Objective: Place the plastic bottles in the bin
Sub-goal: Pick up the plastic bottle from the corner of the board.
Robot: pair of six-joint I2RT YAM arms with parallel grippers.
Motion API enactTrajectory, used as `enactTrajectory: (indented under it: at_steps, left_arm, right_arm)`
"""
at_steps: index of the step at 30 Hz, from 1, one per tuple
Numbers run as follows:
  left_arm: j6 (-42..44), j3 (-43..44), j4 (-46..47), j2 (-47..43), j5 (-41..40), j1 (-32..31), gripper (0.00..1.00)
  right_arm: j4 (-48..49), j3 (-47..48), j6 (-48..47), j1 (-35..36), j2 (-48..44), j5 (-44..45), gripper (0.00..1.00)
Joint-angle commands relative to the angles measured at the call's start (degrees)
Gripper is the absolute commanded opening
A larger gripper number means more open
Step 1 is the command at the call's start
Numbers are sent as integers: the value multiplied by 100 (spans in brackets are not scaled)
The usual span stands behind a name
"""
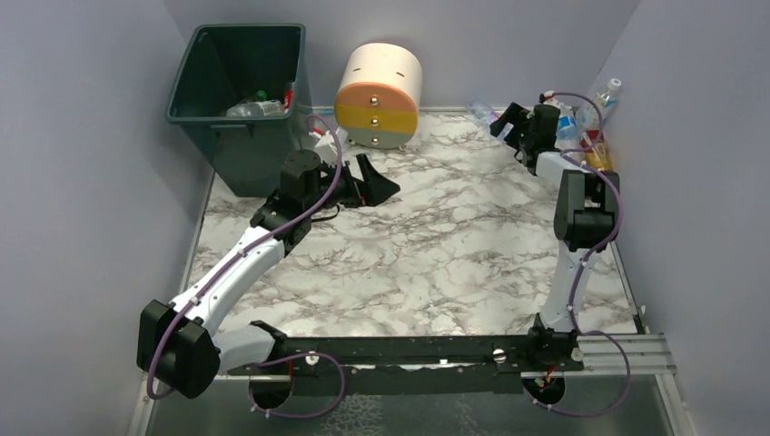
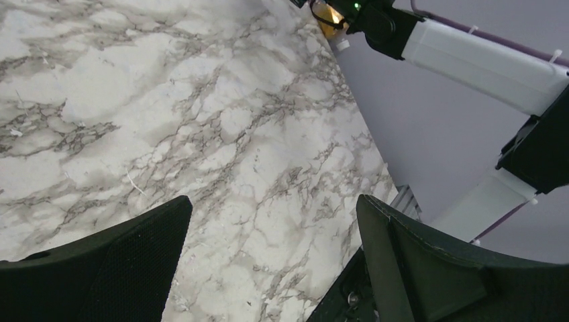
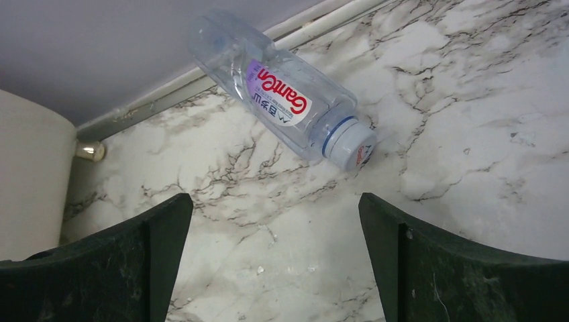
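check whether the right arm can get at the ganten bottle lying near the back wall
Likely yes: the right claw is open and aimed at the Ganten bottle, which lies alone on the marble tabletop with nothing between them.

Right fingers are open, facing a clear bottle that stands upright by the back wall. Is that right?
Not quite. The clear bottle is lying on its side, not standing upright; the right wrist view shows it flat on the tabletop. The rest holds: the right fingers are open and face it, and it is by the back wall.
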Motion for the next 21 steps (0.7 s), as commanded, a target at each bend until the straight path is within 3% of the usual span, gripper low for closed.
enactTrajectory:
  at_steps: [1,14,21]
  left_arm:
    - [88,-202,108,26,-252,-245,99]
    - [216,-168,-20,421,-566,-785,99]
    - [271,-46,-42,658,-636,-954,99]
  right_arm:
    - [576,364,-166,-85,363,-263,97]
    - [632,1380,-541,-210,1476,-440,96]
    - [745,1851,-446,-229,1976,-1161,95]
